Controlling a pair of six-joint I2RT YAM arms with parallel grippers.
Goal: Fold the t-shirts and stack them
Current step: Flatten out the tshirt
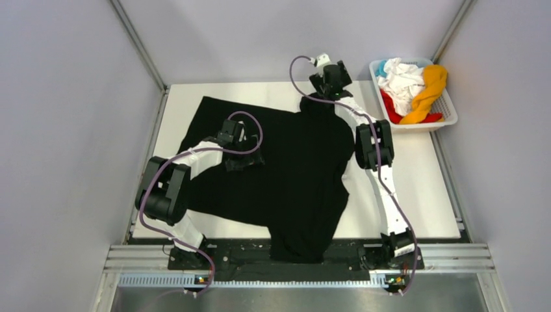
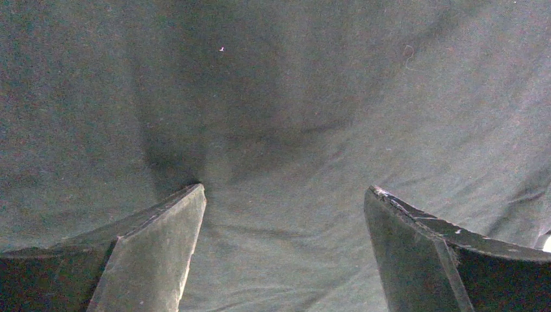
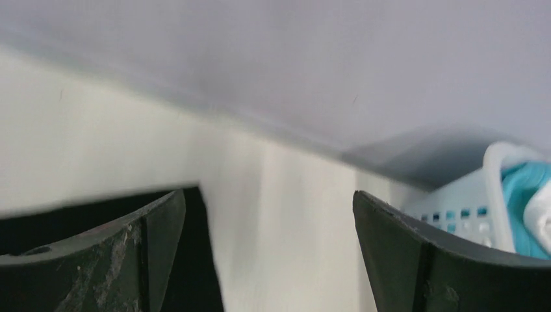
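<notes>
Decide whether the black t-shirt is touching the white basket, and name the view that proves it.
Apart. The top external view shows a strip of bare white table between the black t-shirt and the basket.

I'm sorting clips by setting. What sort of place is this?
Probably a robotics lab test cell, not a home: plain grey walls enclose a white table, the left arm and right arm are bolted to a metal rail, and a black t-shirt lies spread.
</notes>
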